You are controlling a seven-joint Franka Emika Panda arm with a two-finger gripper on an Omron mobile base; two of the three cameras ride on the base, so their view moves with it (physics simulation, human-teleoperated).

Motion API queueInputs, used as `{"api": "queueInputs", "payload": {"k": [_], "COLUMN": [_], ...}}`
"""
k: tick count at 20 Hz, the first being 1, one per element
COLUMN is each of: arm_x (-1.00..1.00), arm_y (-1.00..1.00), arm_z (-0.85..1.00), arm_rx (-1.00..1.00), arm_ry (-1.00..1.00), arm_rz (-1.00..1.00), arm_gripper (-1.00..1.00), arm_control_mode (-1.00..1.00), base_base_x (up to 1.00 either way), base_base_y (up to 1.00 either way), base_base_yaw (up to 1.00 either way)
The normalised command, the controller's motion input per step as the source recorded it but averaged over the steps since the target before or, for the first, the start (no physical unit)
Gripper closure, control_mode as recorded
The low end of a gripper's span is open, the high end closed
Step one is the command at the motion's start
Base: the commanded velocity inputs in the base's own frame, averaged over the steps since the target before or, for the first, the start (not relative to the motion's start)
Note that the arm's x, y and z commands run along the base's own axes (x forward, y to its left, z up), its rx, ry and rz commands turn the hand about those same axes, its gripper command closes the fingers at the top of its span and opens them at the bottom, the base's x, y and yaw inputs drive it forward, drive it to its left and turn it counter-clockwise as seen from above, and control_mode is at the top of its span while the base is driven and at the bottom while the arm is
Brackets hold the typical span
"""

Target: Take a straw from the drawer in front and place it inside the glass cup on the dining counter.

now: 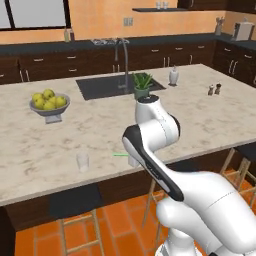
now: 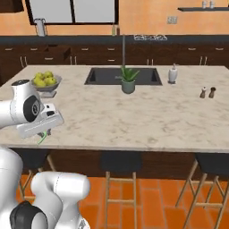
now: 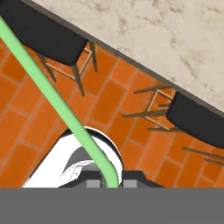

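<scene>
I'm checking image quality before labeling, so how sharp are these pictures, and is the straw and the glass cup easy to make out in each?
Left base view: soft, glass cup faint against the dining counter, straw a thin sliver. Right base view: soft, straw barely visible by the gripper. Hand view: straw bold and crisp.

You see the arm (image 1: 150,135) bent over the near edge of the surface (image 1: 210,125). A short green length of straw (image 1: 120,154) sticks out left from its gripper, level, above the stone. The cup (image 1: 82,161) stands upright just left of it, apart. Fruit bowl (image 1: 49,106) sits farther back left; plant (image 1: 142,85) by the sink (image 1: 102,87).
</scene>
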Motion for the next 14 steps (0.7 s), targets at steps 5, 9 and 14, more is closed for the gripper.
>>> {"api": "queueInputs", "payload": {"k": [5, 9, 14], "arm_x": [0.0, 0.0, -0.01], "arm_y": [0.0, 0.0, 0.22], "arm_z": [0.0, 0.0, 0.09], "arm_rx": [0.0, 0.0, 0.0], "arm_ry": [0.0, 0.0, 0.02], "arm_rz": [0.0, 0.0, 0.0], "arm_gripper": [1.0, 1.0, 1.0], "arm_control_mode": [1.0, 1.0, -1.0], "base_base_x": [0.74, 0.75, 0.27], "base_base_y": [0.35, 0.51, 0.4], "base_base_yaw": [-0.13, -0.09, -0.03]}}
